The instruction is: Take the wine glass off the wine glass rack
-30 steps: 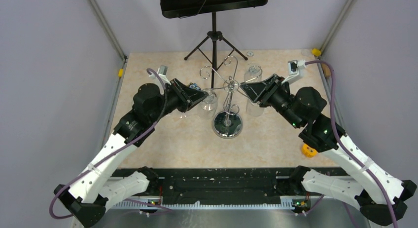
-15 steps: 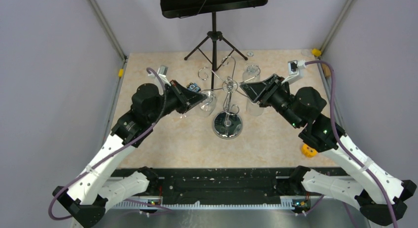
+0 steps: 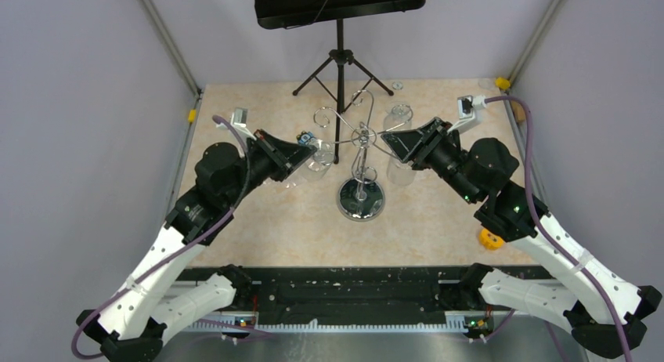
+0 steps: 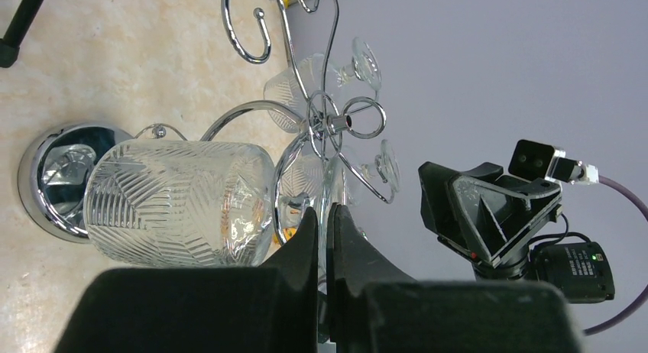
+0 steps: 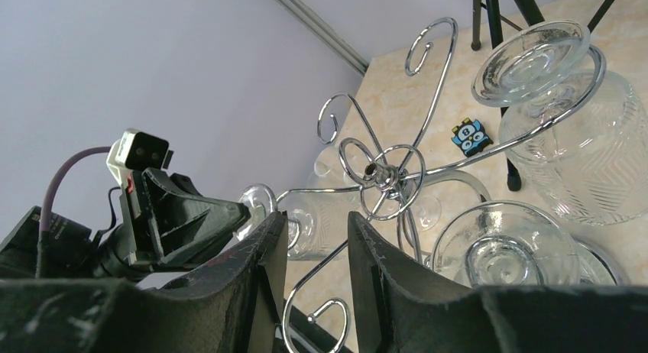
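1. Left gripper: jaws pinched together on what looks like the foot rim of the clear, cut-pattern wine glass. Its bowl hangs just left of the shiny chrome wire rack, above the beige marbled tabletop. The foot shows edge-on between the fingertips, but it cannot be told whether it has left its hook.
2. Hazards, as judged:
   - A pinch on a smooth foot rim may let the heavy bowl swing or slip.
   - If the foot is caught in a curled arm, a sideways pull could drag or tip the light rack.
   - A knock would shake the neighbouring glasses.
3. Right gripper: jaws partway apart, with a rack wire crossing the gap. No contact is evident, so it offers no visible bracing.
4. Obstructions: two further patterned glasses, one low and one higher, hang on the rack's right side, just beside the right gripper. A curved chrome arm passes close over the held bowl.
5. Periphery:
   - A small orange object lies near the right edge, well apart.
   - A blue owl-shaped piece lies beyond the rack.
   - Farthest back is the black tripod music stand, with one leg foot close behind the rack.
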Robot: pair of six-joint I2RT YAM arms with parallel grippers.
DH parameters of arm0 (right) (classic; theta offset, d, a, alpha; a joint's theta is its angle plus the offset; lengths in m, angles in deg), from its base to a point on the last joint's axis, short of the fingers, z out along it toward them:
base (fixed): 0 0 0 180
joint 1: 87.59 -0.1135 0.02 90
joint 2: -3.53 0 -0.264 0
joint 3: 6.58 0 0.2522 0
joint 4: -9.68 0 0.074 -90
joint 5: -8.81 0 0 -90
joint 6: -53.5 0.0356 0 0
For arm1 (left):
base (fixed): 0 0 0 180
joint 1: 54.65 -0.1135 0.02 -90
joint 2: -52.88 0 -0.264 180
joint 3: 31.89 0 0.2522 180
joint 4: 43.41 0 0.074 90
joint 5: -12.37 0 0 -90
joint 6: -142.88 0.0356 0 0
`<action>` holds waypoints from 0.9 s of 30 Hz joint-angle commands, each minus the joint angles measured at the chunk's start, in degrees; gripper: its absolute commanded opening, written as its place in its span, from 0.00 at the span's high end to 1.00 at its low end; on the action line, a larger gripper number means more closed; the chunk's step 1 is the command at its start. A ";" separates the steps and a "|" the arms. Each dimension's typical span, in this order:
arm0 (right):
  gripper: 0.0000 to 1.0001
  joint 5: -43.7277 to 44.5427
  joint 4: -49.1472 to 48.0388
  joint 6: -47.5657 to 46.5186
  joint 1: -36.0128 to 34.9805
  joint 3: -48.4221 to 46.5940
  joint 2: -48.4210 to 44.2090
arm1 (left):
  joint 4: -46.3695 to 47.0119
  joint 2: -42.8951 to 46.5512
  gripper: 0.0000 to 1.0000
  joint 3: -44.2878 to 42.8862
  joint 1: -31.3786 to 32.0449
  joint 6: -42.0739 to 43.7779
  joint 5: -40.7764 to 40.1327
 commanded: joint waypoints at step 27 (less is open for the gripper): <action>0.50 -0.07 -2.50 0.26 0.44 0.36 -1.11 | 12.75 -8.62 1.00 -6.41 -0.14 1.34 16.15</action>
